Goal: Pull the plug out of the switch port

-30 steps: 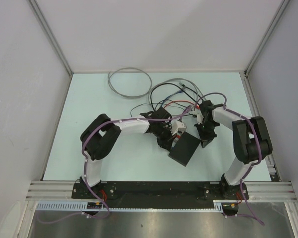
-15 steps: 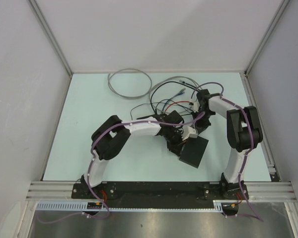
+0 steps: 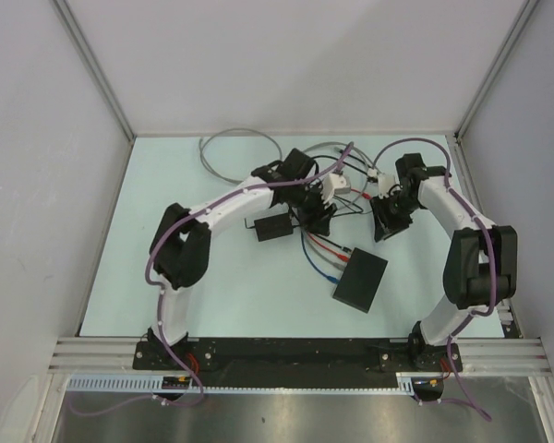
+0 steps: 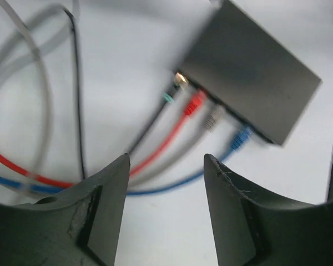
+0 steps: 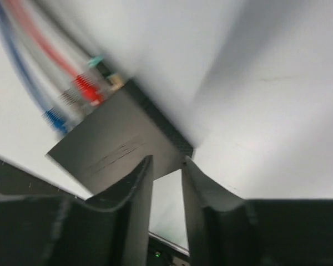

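Observation:
The flat black switch (image 3: 361, 280) lies on the table in front of both arms. In the left wrist view, green (image 4: 167, 98), red (image 4: 193, 104), grey (image 4: 212, 117) and blue (image 4: 241, 138) plugs end at the port edge (image 4: 228, 108) of the switch (image 4: 250, 83). I cannot tell whether any plug is seated. My left gripper (image 4: 166, 160) hangs open and empty above the cables, back from the switch (image 5: 114, 147). My right gripper (image 5: 167, 166) hovers over the switch's far corner, jaws a narrow gap apart with nothing between them. Seen from above, the left gripper (image 3: 321, 210) and right gripper (image 3: 386, 226) are beyond the switch.
A small black brick (image 3: 272, 227) with a thin cord lies left of the cables. A grey cable loop (image 3: 231, 152) lies at the back left. Loose coloured cables (image 3: 325, 251) run from the back of the table to the switch. White walls stand on three sides.
Both grippers have opened and pulled back from the switch toward the far side. The switch slid slightly right earlier and has since stayed put. The black brick has come into view.

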Robot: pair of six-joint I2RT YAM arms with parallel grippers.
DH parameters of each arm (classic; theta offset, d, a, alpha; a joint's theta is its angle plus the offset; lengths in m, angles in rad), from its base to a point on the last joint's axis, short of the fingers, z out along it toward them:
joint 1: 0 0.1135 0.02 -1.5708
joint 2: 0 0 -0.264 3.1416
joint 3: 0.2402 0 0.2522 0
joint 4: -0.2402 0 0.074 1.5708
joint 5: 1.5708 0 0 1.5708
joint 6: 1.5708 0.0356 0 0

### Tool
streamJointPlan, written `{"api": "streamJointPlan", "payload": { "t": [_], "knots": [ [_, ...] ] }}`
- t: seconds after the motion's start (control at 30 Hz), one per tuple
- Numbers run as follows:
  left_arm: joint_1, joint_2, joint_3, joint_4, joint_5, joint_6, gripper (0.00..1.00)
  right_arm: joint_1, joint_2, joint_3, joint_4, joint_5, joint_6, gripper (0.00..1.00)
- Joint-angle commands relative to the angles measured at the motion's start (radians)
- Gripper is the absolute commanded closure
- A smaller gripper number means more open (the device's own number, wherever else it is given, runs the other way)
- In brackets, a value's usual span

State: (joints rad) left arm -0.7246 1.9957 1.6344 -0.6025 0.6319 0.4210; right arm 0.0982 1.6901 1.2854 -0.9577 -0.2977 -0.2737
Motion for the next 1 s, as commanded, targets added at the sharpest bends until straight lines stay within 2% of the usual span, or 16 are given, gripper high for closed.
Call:
{"api": "streamJointPlan", "payload": {
  "t": [0.0,0.1,0.13,0.33,0.6,0.77,0.97],
  "knots": [
    [-0.006,0.118,0.191,-0.052,0.026,0.038,0.37,0.014,-0.056,0.025,-0.123,-0.282,-0.307,0.63],
    [0.002,0.219,0.329,-0.115,0.095,0.055,0.38,0.020,-0.063,0.022,-0.203,-0.373,-0.456,0.60],
    [0.002,0.238,0.382,-0.144,0.113,0.070,0.38,0.021,-0.061,0.014,-0.207,-0.380,-0.464,0.60],
    [0.007,0.357,0.481,-0.140,0.184,0.018,0.40,0.014,-0.082,-0.050,-0.161,-0.380,-0.501,0.62],
    [0.010,0.440,0.466,-0.007,0.270,-0.200,0.40,0.014,-0.181,-0.236,-0.038,-0.348,-0.530,0.65],
    [0.010,0.468,0.464,0.043,0.281,-0.255,0.41,0.024,-0.257,-0.327,0.028,-0.340,-0.558,0.66],
    [0.011,0.518,0.498,0.044,0.290,-0.275,0.41,0.051,-0.264,-0.385,0.053,-0.310,-0.561,0.66]
  ]
}}
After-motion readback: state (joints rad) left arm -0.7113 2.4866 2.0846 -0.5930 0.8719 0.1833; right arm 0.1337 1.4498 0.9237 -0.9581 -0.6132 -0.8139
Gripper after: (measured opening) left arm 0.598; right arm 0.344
